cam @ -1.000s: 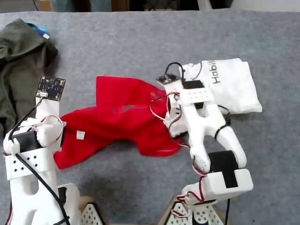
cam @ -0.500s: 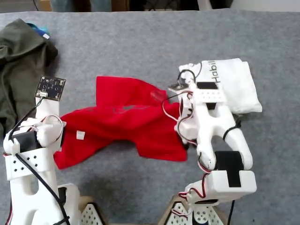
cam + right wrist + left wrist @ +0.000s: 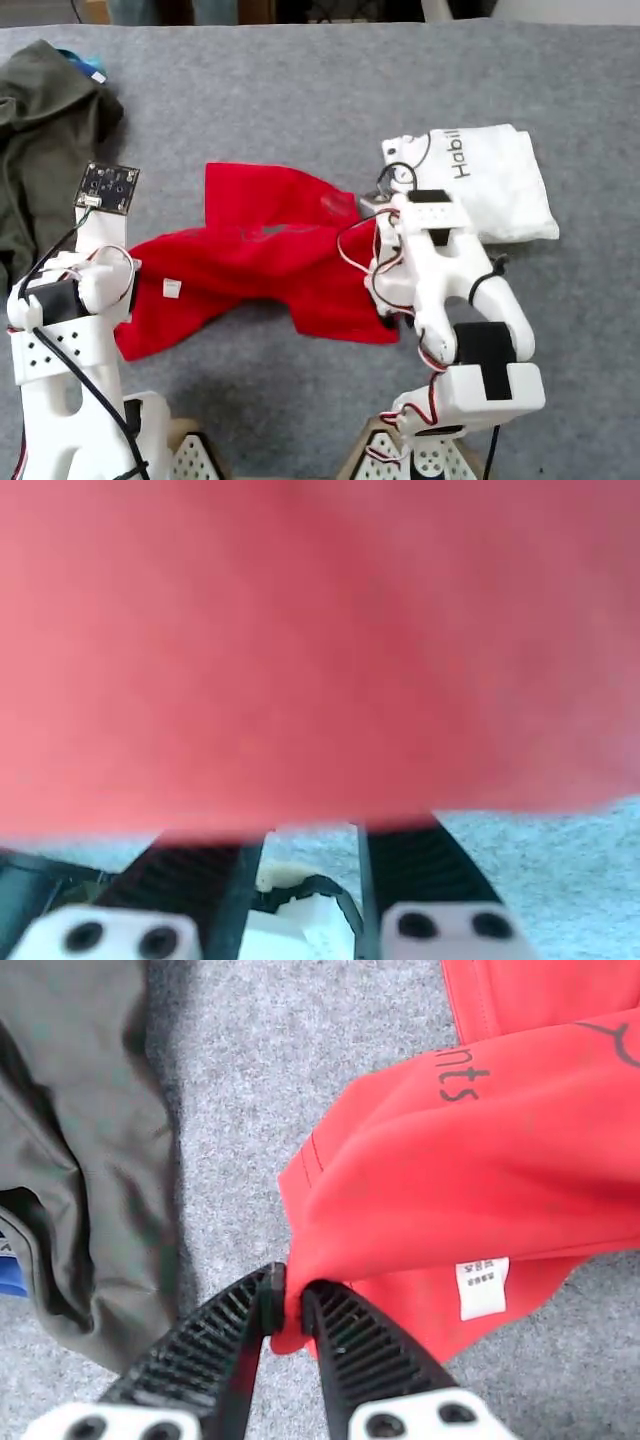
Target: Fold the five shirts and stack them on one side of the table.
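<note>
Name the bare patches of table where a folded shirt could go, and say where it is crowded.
Bare: the far strip of table between the green shirt and the white shirt, and the right edge nearer than the white shirt. Crowded: the middle, covered by the red shirt.

Open table (image 3: 300, 90) beyond the red shirt (image 3: 260, 255), crowded at both its ends
Bare grey cloth lies wide on its far side; a dark green shirt (image 3: 40, 130) heaps near its left end, a white folded shirt (image 3: 490, 180) just beside its right, the right arm (image 3: 440, 270) over that edge
</note>
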Robot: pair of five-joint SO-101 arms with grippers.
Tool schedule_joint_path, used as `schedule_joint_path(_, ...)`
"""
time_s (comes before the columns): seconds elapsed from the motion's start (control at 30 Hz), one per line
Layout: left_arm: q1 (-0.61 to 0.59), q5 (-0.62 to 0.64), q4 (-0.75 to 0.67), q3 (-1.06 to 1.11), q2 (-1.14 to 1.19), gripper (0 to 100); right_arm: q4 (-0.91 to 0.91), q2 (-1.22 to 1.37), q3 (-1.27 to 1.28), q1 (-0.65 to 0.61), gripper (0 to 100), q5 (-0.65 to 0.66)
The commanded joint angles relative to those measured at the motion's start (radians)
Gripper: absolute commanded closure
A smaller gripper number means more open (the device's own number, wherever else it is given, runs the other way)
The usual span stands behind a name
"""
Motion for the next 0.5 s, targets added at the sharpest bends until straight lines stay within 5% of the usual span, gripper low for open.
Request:
schedule_joint_path(0.0,-0.01,0.006,-0.003,-0.008,-0.006,97,-0.017,-0.005,-0.001,-0.017,88.1,-0.029)
schedule_joint_path(0.47,0.007,0.005,-0.035,0.002,-0.006,97,-0.011,-0.004,0.007,-0.017,79.7,-0.049)
